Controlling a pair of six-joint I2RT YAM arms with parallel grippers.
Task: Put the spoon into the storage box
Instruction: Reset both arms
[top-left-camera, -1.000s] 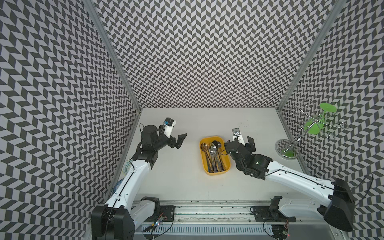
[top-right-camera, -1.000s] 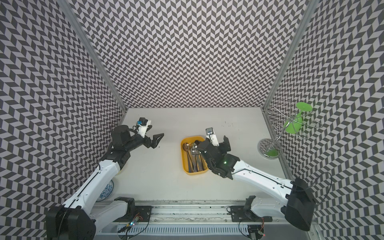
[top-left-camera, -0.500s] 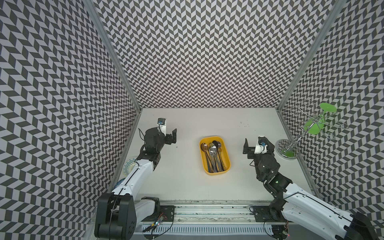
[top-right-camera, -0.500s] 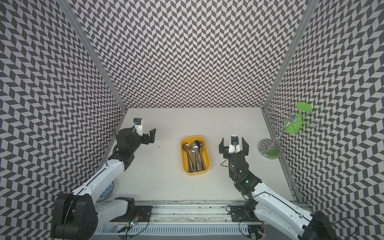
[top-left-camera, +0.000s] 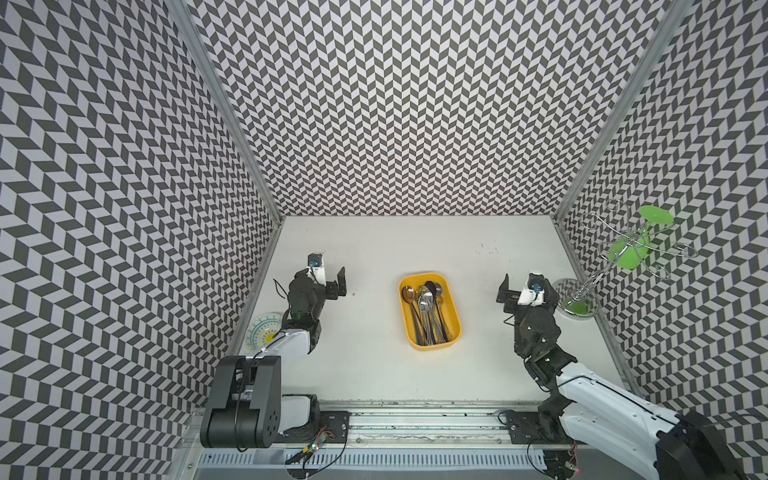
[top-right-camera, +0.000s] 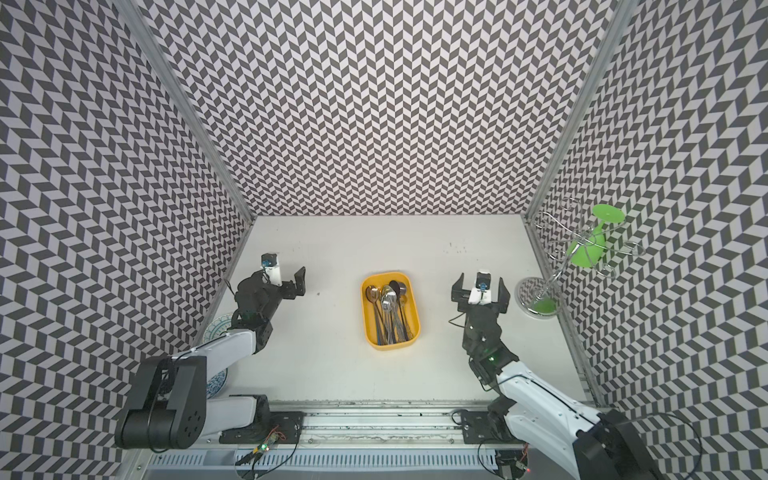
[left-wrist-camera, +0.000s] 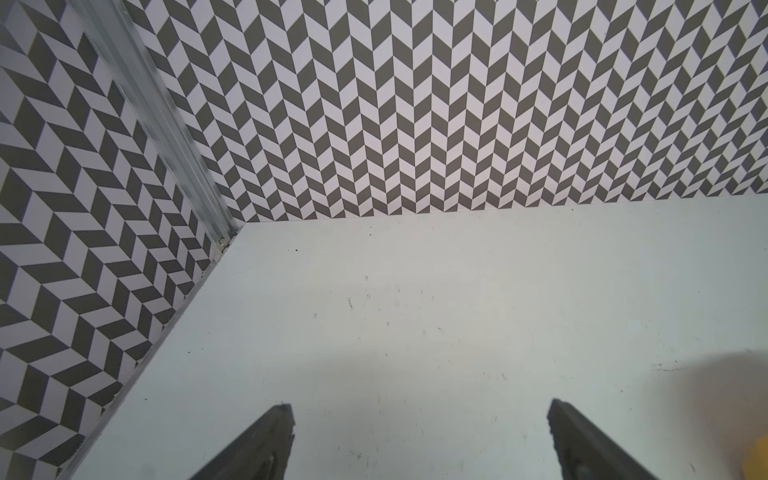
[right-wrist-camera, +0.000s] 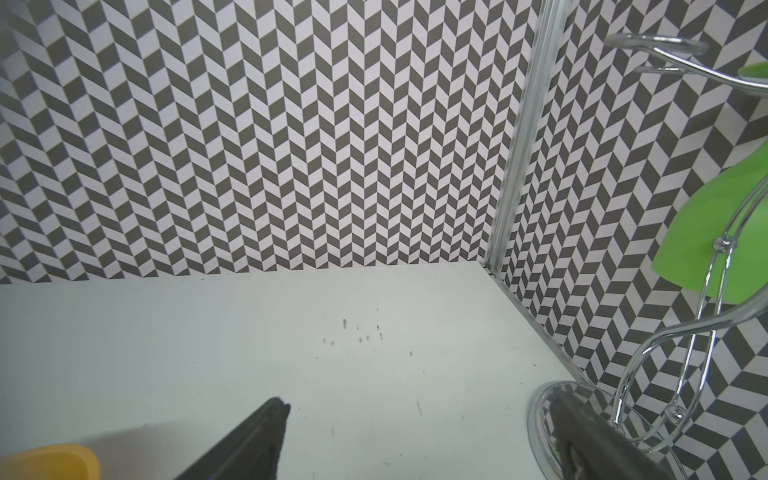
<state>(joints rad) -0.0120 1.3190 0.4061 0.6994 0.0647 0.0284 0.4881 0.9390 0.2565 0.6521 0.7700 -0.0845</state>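
The yellow storage box (top-left-camera: 454, 316) (top-right-camera: 368, 316) lies mid-table in both top views, with several spoons (top-left-camera: 424, 305) (top-right-camera: 388, 303) lying inside it. My left gripper (top-left-camera: 328, 279) (top-right-camera: 286, 279) hovers well to the left of the box, open and empty. My right gripper (top-left-camera: 524, 289) (top-right-camera: 480, 289) hovers to the right of the box, also open and empty. In the left wrist view the left gripper (left-wrist-camera: 419, 411) spans bare table, with a yellow blur of the storage box (left-wrist-camera: 758, 457) at the edge. In the right wrist view the right gripper (right-wrist-camera: 419, 405) spans bare table, with a corner of the storage box (right-wrist-camera: 50, 461) showing.
A patterned bowl (top-left-camera: 259, 332) (top-right-camera: 216, 328) sits by the left wall under the left arm, and a second patterned bowl (top-right-camera: 218, 380) lies nearer the front. A chrome rack (top-left-camera: 577, 297) (top-right-camera: 536, 299) (right-wrist-camera: 706, 311) holding a green glass (top-left-camera: 631, 249) stands against the right wall, close to the right gripper.
The right gripper has drawn away from the box's right side towards the rack. The left gripper has pulled back and turned towards the back wall. Both stayed open.
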